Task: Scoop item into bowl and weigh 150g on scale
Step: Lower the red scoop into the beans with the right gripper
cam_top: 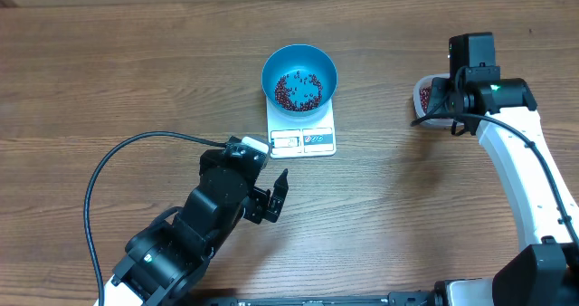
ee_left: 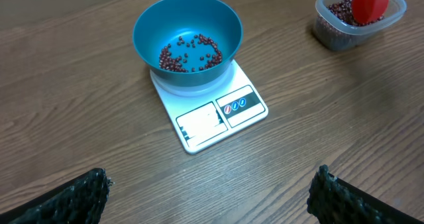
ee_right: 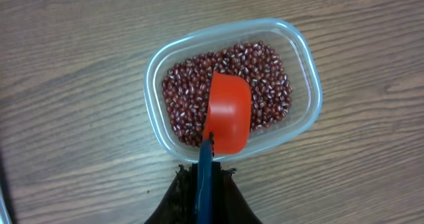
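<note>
A thin scatter of small dark red-brown beans (ee_left: 191,52) lies in the bottom of a round blue bowl (ee_left: 159,22), far from filling it. The bowl sits on the far end of a small white scale (ee_left: 212,114), so whatever is added gets weighed. The display and blue-marked buttons are left uncovered at the near edge.

Well apart to the right, a clear plastic tub (ee_right: 156,85) holds the main supply of beans. A red scoop (ee_right: 228,114) is pressed down among them, and the right jaws are closed on its blue handle (ee_right: 205,177), probably to gather another load. The left jaws hang wide open and empty near the scale, holding nothing and likely just waiting. Everything rests on a wood-grain desk (cam_top: 109,71).

The overhead view shows the whole layout, but the right wrist covers most of the tub. The right wrist view shows the scoop and the grip up close, though not whether the scoop is loaded. The left wrist view shows the scale's face best, but no reading can be made out.
</note>
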Robot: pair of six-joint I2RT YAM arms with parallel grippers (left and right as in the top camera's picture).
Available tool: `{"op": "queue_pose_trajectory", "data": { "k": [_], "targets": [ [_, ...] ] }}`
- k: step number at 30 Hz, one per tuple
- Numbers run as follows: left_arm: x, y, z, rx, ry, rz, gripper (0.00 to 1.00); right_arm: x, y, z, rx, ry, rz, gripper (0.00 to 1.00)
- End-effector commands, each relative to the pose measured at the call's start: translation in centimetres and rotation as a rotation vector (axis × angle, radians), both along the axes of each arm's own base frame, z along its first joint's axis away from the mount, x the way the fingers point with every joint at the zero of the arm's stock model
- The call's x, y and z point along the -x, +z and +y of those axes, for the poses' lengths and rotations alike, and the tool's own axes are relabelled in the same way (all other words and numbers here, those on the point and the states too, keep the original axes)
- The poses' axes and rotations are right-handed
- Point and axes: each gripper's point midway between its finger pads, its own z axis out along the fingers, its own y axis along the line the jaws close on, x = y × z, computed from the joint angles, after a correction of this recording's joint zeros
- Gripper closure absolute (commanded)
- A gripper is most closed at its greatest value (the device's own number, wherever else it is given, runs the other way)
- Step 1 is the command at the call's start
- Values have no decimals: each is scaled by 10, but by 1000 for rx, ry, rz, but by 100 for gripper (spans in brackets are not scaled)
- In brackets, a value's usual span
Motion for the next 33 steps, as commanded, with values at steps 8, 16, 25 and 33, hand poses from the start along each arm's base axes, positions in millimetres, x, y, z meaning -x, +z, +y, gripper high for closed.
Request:
{"op": "queue_pose_trajectory", "data": {
  "k": [8, 16, 25, 33],
  "targets": [
    [0, -1, 2, -16, -4, -8, 0, 0, -1, -4, 18, -9, -4, 96],
    [0, -1, 2, -16, -3, -8, 0, 2, 4, -24, 127, -58, -7, 96],
    [0, -1, 2, -16, -3, -8, 0, 2, -2, -24, 159, 4, 26, 96],
    [0, -1, 2, -16, -3, -8, 0, 0, -21, -39, 120, -35, 16, 96]
  ]
}}
